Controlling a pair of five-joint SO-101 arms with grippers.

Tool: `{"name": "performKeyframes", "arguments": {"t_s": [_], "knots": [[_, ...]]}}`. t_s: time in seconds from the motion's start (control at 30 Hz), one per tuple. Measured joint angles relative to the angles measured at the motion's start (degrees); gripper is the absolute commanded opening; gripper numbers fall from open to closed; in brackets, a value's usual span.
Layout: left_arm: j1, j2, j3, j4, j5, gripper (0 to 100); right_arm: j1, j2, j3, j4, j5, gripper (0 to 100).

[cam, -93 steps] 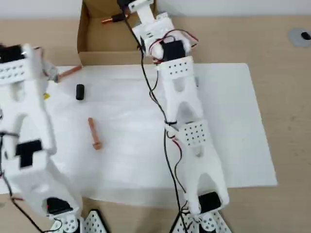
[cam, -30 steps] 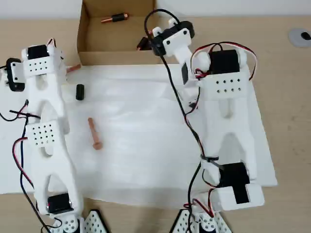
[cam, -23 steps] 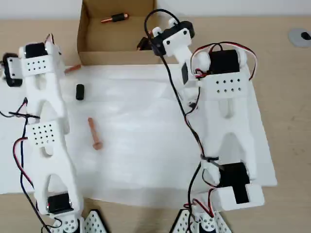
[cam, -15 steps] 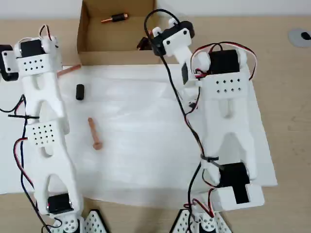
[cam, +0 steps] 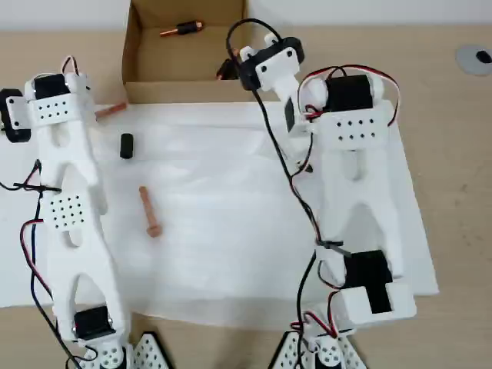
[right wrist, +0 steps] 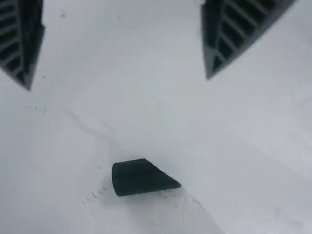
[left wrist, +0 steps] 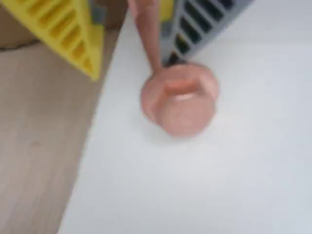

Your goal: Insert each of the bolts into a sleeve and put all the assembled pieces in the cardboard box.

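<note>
High view shows the right arm folded back over the sheet (cam: 215, 254), where three seconds ago it stretched over the box (cam: 131, 69). Two assembled pieces lie in the box, so I judge two deliveries done and two pairings left. Right tool (right wrist: 117, 80) hangs released, fingers wide apart, above a sleeve (right wrist: 141, 178) on the sheet. Left arm has swung in from the bench (cam: 446, 115) edge, and the left tool (left wrist: 132, 67) is open around a bolt (left wrist: 178, 100), straddling its shaft with the head out past the fingertips. That bolt sits at the sheet's edge just off the box's near corner, long axis roughly level across the bench, free end pointing to the robot's right. A loose bolt (cam: 148, 211) lies on the sheet, shaft pointing toward the box, head nearest the arm bases. The other sleeve (cam: 127, 144) lies between the two bolts.
</note>
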Motion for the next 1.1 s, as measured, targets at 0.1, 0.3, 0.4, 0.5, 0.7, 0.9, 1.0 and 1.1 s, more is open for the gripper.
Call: {"name": "performKeyframes", "arguments": {"t_s": [0.1,0.3,0.4,0.5,0.7,0.9,1.0,1.1], "knots": [[0.0,0.2,0.0,-0.8,0.0,11,0.0,0.0,0.0,0.0,0.0,26.7],[0.0,0.2,0.0,-0.8,0.0,11,0.0,0.0,0.0,0.0,0.0,26.7],[0.0,0.2,0.0,-0.7,0.0,11,0.0,0.0,0.0,0.0,0.0,26.7],[0.0,0.2,0.0,-0.7,0.0,11,0.0,0.0,0.0,0.0,0.0,26.7],[0.1,0.1,-0.3,2.3,2.5,11,0.0,0.0,0.0,0.0,0.0,26.7],[1.0,0.3,-5.6,8.7,3.3,11,0.0,1.0,0.0,0.0,0.0,26.7],[1.8,0.3,-7.2,10.5,4.5,11,0.0,1.6,0.0,0.0,0.0,26.7],[1.9,0.3,-7.2,10.8,4.7,11,0.0,1.8,0.0,0.0,0.0,26.7]]}}
